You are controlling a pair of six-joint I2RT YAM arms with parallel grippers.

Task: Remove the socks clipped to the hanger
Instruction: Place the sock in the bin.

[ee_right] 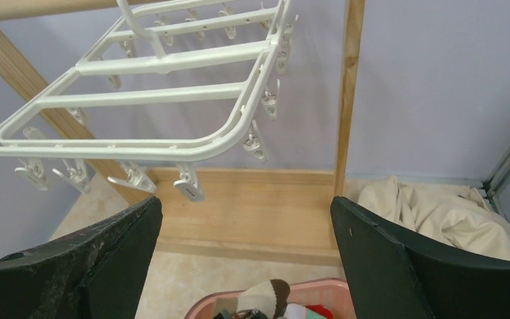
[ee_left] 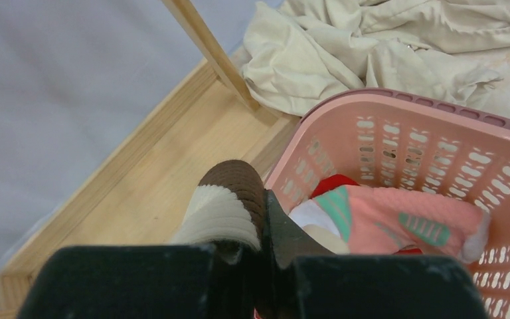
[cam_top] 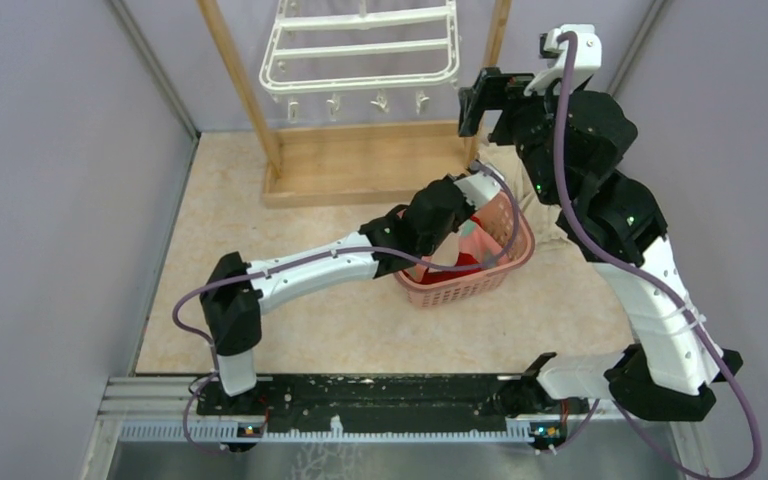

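Note:
The white hanger (cam_top: 360, 50) (ee_right: 153, 100) hangs from the wooden frame, and its clips (ee_right: 187, 183) that show hold nothing. My left gripper (ee_left: 262, 226) (cam_top: 482, 192) is shut on a brown-and-beige sock (ee_left: 229, 199) (ee_right: 265, 296), held at the far rim of the pink basket (ee_left: 438, 113) (cam_top: 460, 290). A pink sock (ee_left: 398, 222) and a red one (ee_left: 332, 183) lie inside the basket. My right gripper (ee_right: 246, 206) (cam_top: 475, 100) is raised just right of the hanger, open, with nothing between its fingers.
The wooden frame has a flat base (ee_left: 172, 166) (cam_top: 360, 165) and slanted posts (ee_right: 348, 86). A crumpled beige cloth (ee_left: 372, 46) (ee_right: 431, 212) lies behind the basket at the right. Grey walls close in the left, right and back.

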